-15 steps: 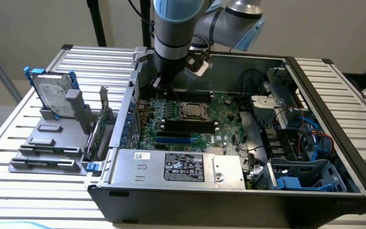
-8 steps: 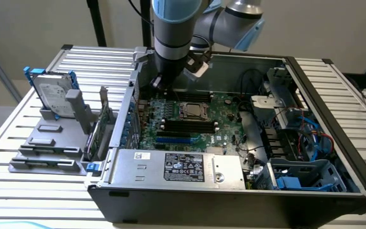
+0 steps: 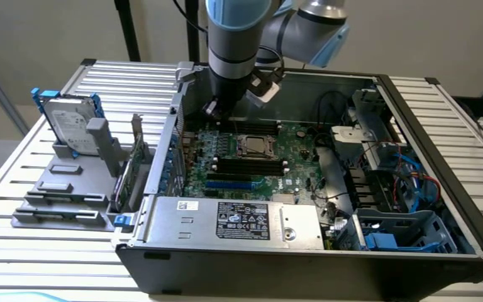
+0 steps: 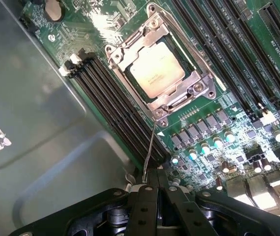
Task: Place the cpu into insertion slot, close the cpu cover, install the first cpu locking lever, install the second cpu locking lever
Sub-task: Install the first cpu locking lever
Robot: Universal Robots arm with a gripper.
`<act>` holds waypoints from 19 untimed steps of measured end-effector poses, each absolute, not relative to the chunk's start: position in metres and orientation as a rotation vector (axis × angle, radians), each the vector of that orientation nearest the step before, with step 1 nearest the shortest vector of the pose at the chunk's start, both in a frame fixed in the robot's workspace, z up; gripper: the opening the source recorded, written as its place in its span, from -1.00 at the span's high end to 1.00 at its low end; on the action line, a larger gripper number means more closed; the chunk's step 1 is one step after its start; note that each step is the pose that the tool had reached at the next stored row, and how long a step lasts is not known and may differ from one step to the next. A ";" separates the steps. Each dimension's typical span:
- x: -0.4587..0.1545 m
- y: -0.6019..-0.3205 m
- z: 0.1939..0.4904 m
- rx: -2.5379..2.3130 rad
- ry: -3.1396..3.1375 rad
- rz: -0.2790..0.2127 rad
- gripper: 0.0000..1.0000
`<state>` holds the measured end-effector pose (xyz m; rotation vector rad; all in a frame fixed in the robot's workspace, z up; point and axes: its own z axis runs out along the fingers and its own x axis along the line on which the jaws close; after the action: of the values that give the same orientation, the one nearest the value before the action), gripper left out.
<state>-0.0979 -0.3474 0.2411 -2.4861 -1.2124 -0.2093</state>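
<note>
At the exterior view's left, a hard drive is held upright in a grey holder on the slatted desk. Beside it an open computer case is seen, into which the arm is lowered above the green motherboard. The cpu is seated in the insertion slot, with the cpu cover laid flat over it. A thin locking lever is stretched from the socket's corner to the pincer, whose fingers are pressed together, the lever's free end touching one fingertip. At the exterior view's right, blue cables are gathered by a drive cage.
</note>
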 end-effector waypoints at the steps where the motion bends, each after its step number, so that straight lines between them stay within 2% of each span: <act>1: -0.096 -0.347 0.241 -2.487 -1.211 -0.210 0.79; 19: -0.060 -0.347 0.241 -2.487 -1.198 -0.215 0.79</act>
<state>-0.0601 -0.3468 0.2408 -2.4871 -1.1982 -0.2154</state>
